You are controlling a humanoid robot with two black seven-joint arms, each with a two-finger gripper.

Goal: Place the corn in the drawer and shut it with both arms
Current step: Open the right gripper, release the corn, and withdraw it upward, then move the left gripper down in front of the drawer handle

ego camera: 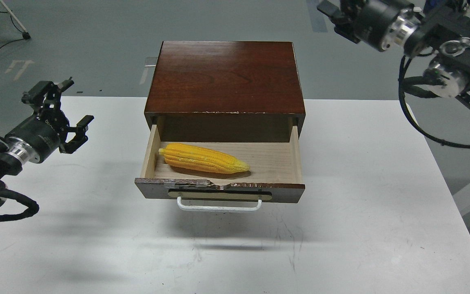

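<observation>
The corn (pixel 203 158) lies flat on the pale wood floor of the open drawer (pixel 288 190), left of its middle, thin end pointing right. Nothing holds it. The drawer is pulled out from the dark red-brown cabinet (pixel 225 77), with its white bar handle (pixel 218 207) facing me. My left gripper (pixel 61 109) hovers over the table well left of the drawer, fingers spread and empty. My right arm is raised at the top right, far from the drawer. Its gripper (pixel 333 14) is partly cut off by the top edge, so its fingers cannot be told apart.
The cabinet stands at the back middle of a white table (pixel 361 228). Grey floor lies beyond, with cables and a stand leg at the far left (pixel 14 24). The table's right edge runs near my right arm.
</observation>
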